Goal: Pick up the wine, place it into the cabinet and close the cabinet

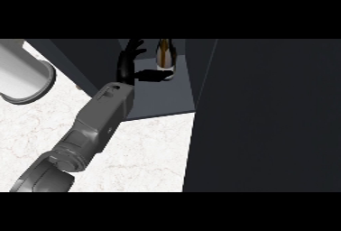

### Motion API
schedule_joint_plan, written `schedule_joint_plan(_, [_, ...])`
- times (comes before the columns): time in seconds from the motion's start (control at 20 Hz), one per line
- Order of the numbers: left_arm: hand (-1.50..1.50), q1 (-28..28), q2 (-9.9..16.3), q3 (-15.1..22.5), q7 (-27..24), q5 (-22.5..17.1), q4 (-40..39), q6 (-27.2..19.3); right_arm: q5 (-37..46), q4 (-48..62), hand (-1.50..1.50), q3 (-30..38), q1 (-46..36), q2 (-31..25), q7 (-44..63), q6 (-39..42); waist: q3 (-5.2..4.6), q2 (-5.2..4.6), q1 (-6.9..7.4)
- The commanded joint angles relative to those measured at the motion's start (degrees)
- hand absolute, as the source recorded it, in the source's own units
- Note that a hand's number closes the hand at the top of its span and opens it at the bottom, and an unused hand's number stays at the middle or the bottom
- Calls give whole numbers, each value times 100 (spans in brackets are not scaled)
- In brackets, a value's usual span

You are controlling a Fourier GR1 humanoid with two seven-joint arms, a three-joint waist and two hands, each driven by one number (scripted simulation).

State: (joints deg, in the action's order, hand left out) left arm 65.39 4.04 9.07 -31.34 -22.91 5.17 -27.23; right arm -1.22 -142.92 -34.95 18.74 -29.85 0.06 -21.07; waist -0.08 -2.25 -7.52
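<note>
Left hand (131,63): black; fingers spread and relaxed, thumb extended toward the bottle; contact cannot be told.
Wine (163,55): dark glass bottle with gold neck, stood upright inside the dark cabinet (166,101), just beside the hand.
Cabinet door (266,117): dark panel, seen open at right.
Counter (133,153): white marble.

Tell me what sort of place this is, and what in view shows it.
Probably a kitchen: a pale marble-patterned counter, a dark cabinet standing open on it, and a wine bottle inside, by the robot's left hand.
</note>
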Motion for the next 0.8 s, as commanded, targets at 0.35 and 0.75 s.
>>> schedule_joint_plan(0.35, [-150,310,112,-221,-140,-141,77,508,-247,-802,-150,-128,407,-171,134,162,-10,19,-48])
schedule_joint_plan(0.75, [150,104,-157,-549,-716,-440,408,1683,-382,-870,-150,157,348,-131,354,106,-7,85,277])
